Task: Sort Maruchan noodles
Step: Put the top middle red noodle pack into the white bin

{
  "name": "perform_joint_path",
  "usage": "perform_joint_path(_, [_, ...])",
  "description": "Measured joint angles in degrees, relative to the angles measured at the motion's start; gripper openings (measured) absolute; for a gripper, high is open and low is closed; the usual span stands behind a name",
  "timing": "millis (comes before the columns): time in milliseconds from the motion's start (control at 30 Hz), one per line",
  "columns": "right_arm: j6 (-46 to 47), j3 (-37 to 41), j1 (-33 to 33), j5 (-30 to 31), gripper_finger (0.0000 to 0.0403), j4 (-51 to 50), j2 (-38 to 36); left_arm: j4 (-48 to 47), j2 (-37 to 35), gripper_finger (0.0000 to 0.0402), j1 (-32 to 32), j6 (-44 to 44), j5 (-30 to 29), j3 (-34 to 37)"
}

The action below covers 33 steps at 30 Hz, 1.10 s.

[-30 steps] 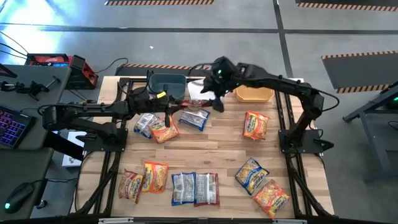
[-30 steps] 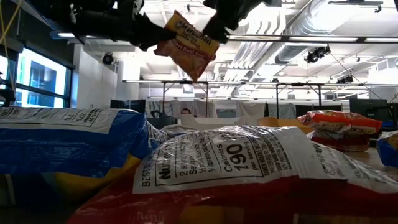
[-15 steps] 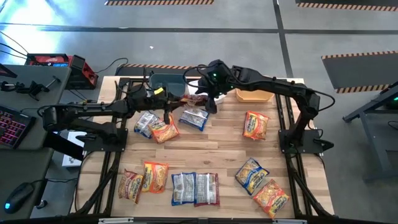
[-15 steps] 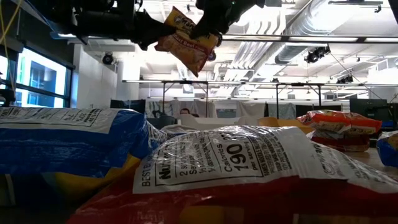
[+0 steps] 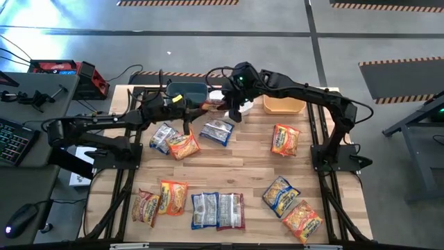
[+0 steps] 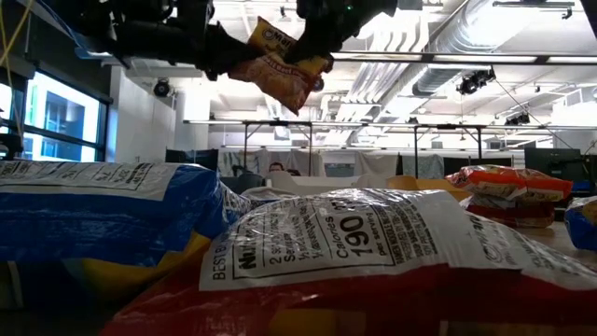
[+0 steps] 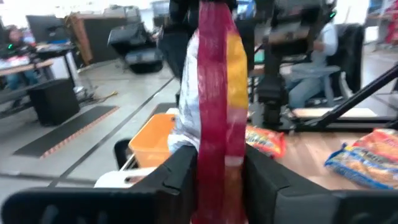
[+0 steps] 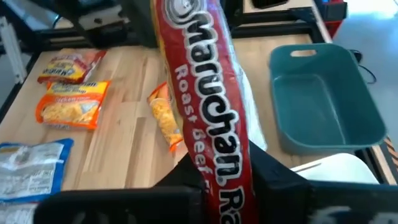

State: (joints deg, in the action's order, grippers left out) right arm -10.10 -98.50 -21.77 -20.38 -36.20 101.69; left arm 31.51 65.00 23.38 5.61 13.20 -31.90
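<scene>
Right hand [image 5: 234,110] now sits further toward the left hand [image 5: 196,110] than a second ago, the two nearly meeting above the table's [image 5: 243,156] back edge. Both clamp one packet [image 6: 280,65], lifted clear, in front of the blue bin [image 5: 186,91] and white bin [image 5: 216,96]. Reads as a hand-to-hand pass; release not yet made.

Packet: maroon and white with a yellow patch, lettered "Maruchan Roast Beef", crinkly, pinched edge-on between the fingers [image 8: 273,174]. Other packets [image 5: 218,210] lie scattered flat on the table.
</scene>
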Motion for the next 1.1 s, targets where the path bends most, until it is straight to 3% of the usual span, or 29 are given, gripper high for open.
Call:
perform_joint_path(233, [7.8,0.0,-3.9,1.7,0.0048,-1.0,0.0,-2.6,-0.1,0.0153,2.5,2.7,-2.1,0.1])
perform_joint_path(433, [19.9,0.0,-9.4,17.4,0.0024,-6.7,0.5,2.4,-0.1,0.0162,2.9,3.4,-5.5,4.0])
perform_joint_path(633, [30.7,0.0,-14.7,16.0,0.0027,-13.9,7.3,7.9,-0.1,0.0159,3.4,4.5,-7.9,7.4])
perform_joint_path(733, [35.2,0.0,-15.1,14.4,0.0028,-14.1,10.7,7.8,-0.1,0.0159,4.1,3.7,-8.0,7.4])
perform_joint_path(933, [45.6,0.0,-12.7,25.5,0.0025,-14.0,11.8,6.9,-0.2,0.0159,4.1,2.1,-8.0,7.4])
perform_joint_path(1100, [52.5,0.0,-11.8,29.5,0.0024,-14.9,11.8,5.7,-0.2,0.0159,4.1,2.1,-8.1,7.4])
